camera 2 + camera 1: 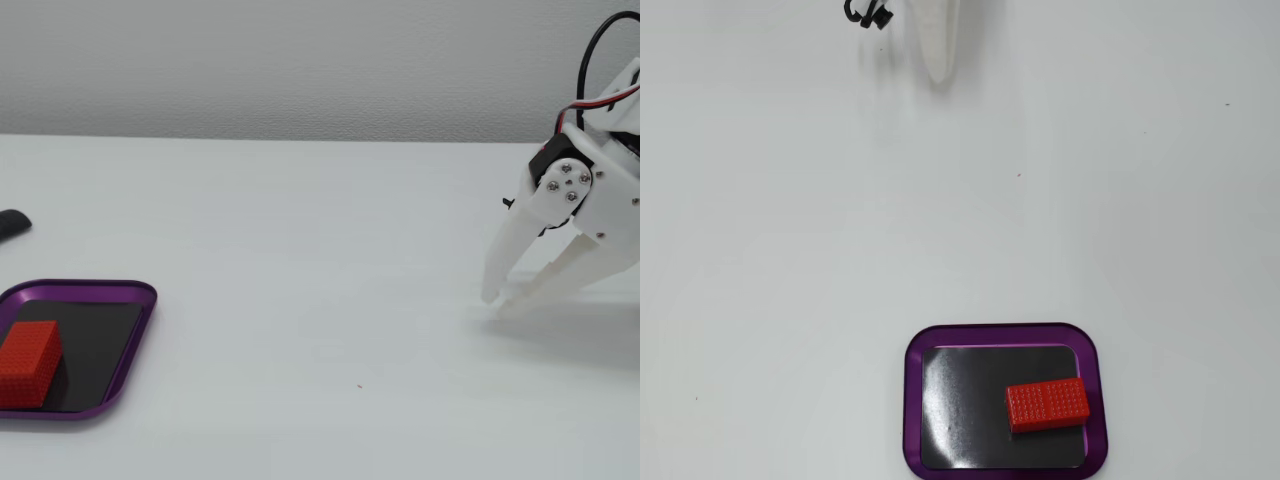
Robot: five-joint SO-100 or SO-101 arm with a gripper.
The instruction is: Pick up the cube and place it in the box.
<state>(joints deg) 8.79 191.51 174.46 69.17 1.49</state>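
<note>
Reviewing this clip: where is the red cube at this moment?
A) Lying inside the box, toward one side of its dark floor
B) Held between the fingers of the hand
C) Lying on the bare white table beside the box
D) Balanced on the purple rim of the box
A: the cube lies flat on the dark floor of the box, near its right side in the fixed view from above, while the hand is far off and holds nothing.

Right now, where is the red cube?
The cube lies inside the box, toward its right side in the fixed view from above, far from the gripper.
</note>
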